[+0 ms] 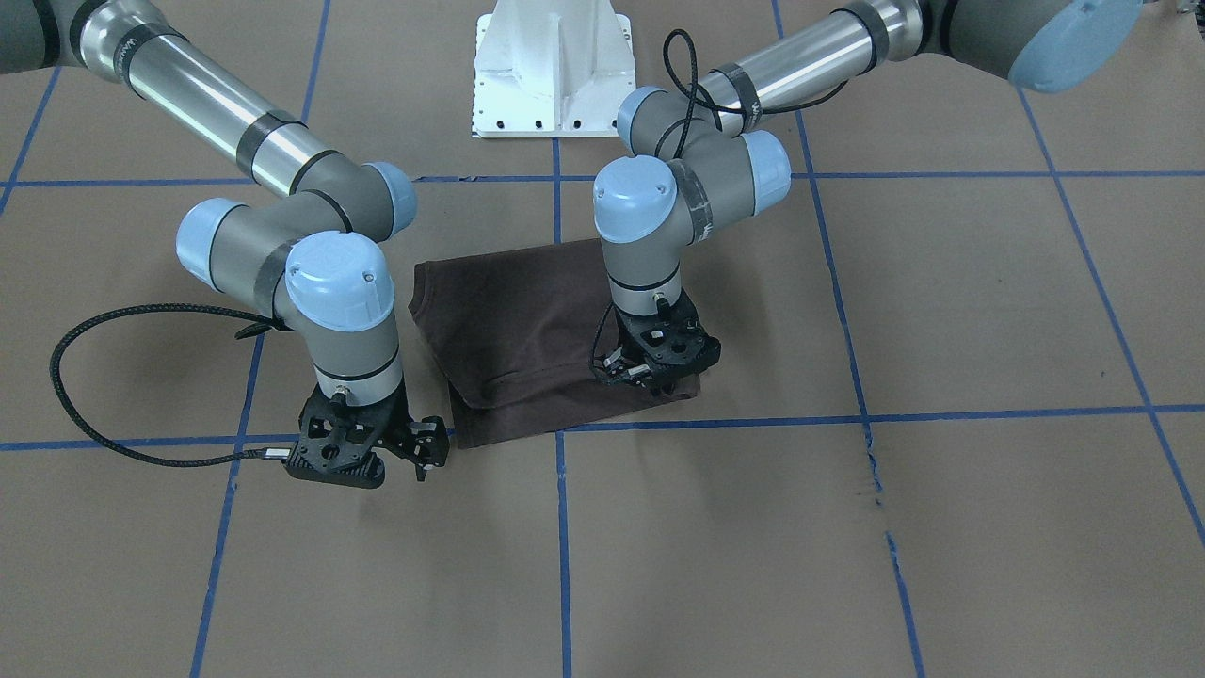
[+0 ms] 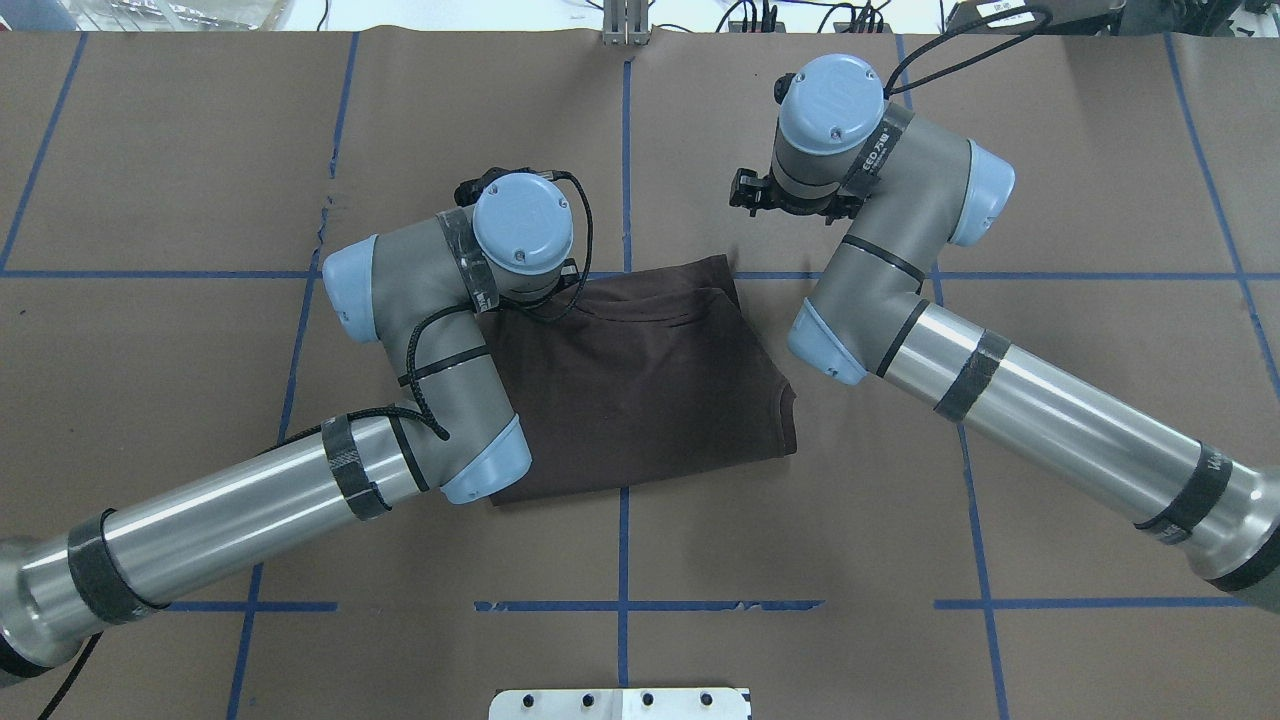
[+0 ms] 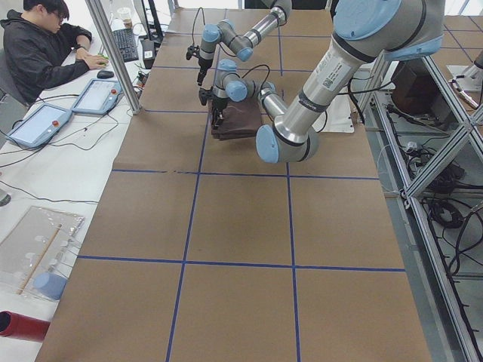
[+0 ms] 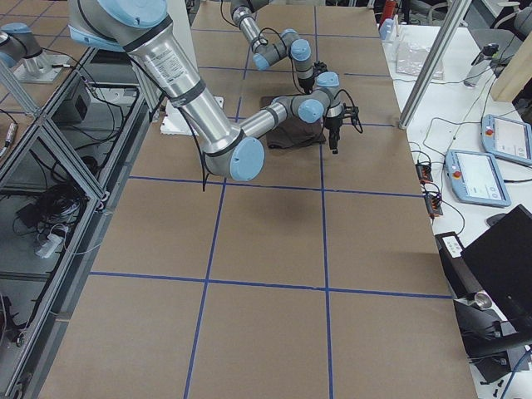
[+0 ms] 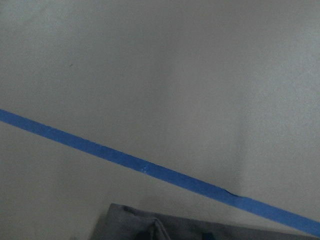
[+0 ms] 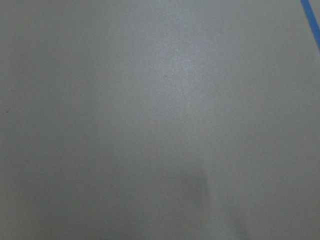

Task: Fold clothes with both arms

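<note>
The dark brown T-shirt (image 1: 537,320) lies on the table (image 1: 941,527) between the two arms, already folded into a compact, roughly rectangular stack of several layers. The left hand (image 1: 642,370) sits low over the stack's far corner on the robot's left. Whether it is pinching cloth or merely resting there cannot be told, because the wrist blocks it from above and its own camera shows only table, a strip of blue tape (image 5: 150,170) and a sliver of dark cloth. The right hand (image 1: 425,450) hangs over bare table just beside the far edge of the shirt on the robot's right, holding nothing. Its fingers stand fully open.

The cloth is likely light, limp and without stiffness: it would sag from any single hold, and its layers would probably slide over one another. The safest hold is probably at the two corners of one edge, one hand on each, pinching right through every layer. Lifting both together should keep the earlier folds from spilling open.
</note>
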Available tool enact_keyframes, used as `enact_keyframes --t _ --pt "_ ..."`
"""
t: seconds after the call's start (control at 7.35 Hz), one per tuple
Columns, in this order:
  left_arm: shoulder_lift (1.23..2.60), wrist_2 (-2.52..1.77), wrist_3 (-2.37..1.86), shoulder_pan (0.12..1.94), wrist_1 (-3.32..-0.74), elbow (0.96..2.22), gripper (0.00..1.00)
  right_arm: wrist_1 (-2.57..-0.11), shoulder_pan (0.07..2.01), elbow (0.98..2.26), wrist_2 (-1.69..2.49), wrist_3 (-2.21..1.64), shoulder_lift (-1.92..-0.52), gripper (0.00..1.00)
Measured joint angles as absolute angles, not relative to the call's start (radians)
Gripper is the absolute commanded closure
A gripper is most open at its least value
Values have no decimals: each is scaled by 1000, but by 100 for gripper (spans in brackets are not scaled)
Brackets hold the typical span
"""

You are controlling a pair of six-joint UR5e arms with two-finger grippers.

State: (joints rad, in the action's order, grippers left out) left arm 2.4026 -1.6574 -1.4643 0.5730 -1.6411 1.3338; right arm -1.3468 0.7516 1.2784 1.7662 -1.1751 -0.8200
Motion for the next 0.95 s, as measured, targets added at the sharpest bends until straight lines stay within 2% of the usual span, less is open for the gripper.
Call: enact_keyframes --t 0.54,0.68,0.82,0.95 --pt "2358 -1649 -1381 590 -1634 1345 100 -1347 743 1284 1764 -1178 -824 0" --pt "2347 -1648 -1363 598 -1637 1346 55 -1347 742 1284 1763 -1178 -826 0" --pt "2342 -1649 -1329 608 -1639 1351 1 -1347 742 1284 1763 -1178 -828 0" --pt "2339 -1650 -1271 621 -1639 1365 0 -1346 741 1284 1763 -1178 -828 0"
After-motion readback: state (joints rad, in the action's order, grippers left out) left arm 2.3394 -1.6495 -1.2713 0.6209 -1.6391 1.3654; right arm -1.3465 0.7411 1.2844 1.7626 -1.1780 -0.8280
